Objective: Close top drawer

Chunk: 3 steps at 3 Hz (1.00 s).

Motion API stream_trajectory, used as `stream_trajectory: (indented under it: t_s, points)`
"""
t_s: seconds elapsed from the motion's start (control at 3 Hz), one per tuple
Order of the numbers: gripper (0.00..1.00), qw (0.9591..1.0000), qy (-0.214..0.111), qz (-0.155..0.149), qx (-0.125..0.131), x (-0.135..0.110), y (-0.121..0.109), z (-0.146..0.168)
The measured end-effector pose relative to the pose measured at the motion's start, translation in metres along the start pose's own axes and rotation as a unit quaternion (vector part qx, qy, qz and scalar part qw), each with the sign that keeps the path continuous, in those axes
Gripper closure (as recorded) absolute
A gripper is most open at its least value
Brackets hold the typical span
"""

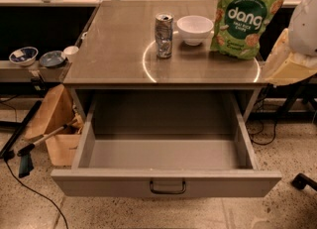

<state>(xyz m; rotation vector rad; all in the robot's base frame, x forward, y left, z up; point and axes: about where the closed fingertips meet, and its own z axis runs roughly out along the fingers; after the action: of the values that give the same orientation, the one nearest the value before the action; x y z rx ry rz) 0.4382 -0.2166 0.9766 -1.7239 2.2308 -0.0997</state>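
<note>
The top drawer (166,183) is pulled far out of the grey metal cabinet, and its deep grey inside is empty. Its flat front faces me low in the camera view, with a small dark loop handle (168,188) at the centre. No lower drawers show. My gripper (288,60) is the cream-coloured part below the white arm at the right edge. It hangs beside the cabinet top's right end, above and to the right of the drawer, touching nothing.
On the cabinet top (119,49) stand a crushed can (164,35), a white bowl (194,28) and a green Dang snack bag (246,19). A cardboard box (58,126) with a tool leans at the left. Bowls (23,55) sit on a left shelf. Cables lie on the floor.
</note>
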Motion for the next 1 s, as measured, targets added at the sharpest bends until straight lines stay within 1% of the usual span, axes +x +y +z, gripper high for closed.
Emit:
stream_trajectory:
  t_s: [0.33, 0.67, 1.0]
  points:
    - [1.00, 1.0000, 0.000, 0.000, 0.000, 0.0000, 0.0000, 0.0000]
    - [1.00, 1.0000, 0.000, 0.000, 0.000, 0.0000, 0.0000, 0.0000]
    - [1.00, 0.9998, -0.012, -0.013, 0.004, -0.0009, -0.0018, 0.0002]
